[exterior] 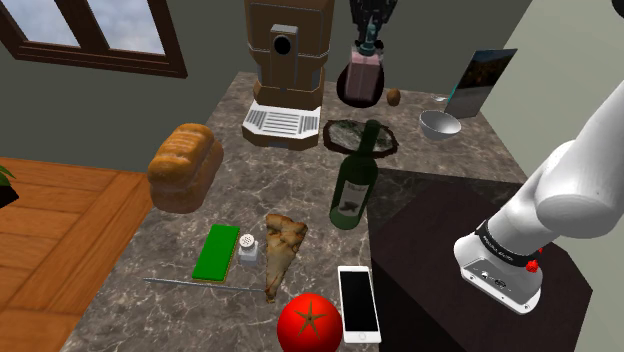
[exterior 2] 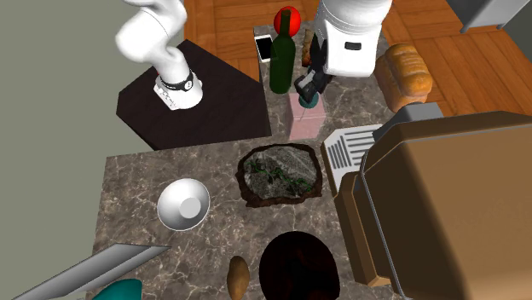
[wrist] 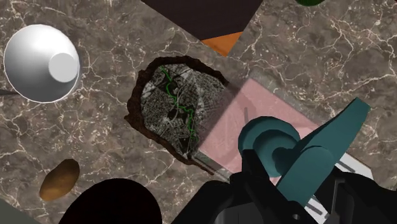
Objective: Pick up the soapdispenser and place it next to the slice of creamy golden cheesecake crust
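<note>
The soap dispenser (exterior: 362, 73) has a pale pink see-through body (exterior 2: 304, 122) and a teal pump (wrist: 280, 147). My gripper (exterior: 371, 28) is shut on the pump head and holds the dispenser upright above the far part of the marble counter, as the second exterior view (exterior 2: 309, 85) also shows. In the wrist view my gripper (wrist: 273, 179) clasps the teal pump, and the pink body (wrist: 238, 124) hangs over the rim of a dark plate (wrist: 175, 105). The cheesecake slice (exterior: 283, 245), a tan wedge, lies near the counter's front, well away from the dispenser.
A green wine bottle (exterior: 355, 185) stands between the dark plate (exterior: 360, 135) and the slice. Around the slice are a salt shaker (exterior: 248, 245), green sponge (exterior: 217, 251), tomato (exterior: 309, 323) and phone (exterior: 358, 302). Coffee machine (exterior: 288, 60), bread (exterior: 185, 165), white bowl (exterior: 439, 125), potato (exterior: 394, 97).
</note>
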`<state>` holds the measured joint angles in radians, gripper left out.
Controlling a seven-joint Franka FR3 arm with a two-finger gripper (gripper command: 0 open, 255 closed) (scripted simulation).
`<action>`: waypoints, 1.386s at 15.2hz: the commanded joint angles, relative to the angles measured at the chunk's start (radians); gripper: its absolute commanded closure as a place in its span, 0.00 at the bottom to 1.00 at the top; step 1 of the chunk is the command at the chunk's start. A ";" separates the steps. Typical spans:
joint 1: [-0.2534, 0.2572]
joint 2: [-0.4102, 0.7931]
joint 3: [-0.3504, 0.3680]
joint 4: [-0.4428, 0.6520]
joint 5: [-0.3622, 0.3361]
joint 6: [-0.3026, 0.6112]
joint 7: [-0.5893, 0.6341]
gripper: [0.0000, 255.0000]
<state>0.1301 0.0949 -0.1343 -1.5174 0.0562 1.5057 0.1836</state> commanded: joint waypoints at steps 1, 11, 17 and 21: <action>0.025 -0.009 0.020 -0.022 0.002 0.016 0.046 1.00; 0.147 0.057 0.120 0.010 0.016 0.064 0.265 1.00; 0.222 0.145 0.172 0.097 0.015 0.074 0.391 1.00; 0.275 0.226 0.201 0.189 0.010 0.068 0.471 1.00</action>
<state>0.3920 0.3047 0.0595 -1.3468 0.0672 1.5743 0.6345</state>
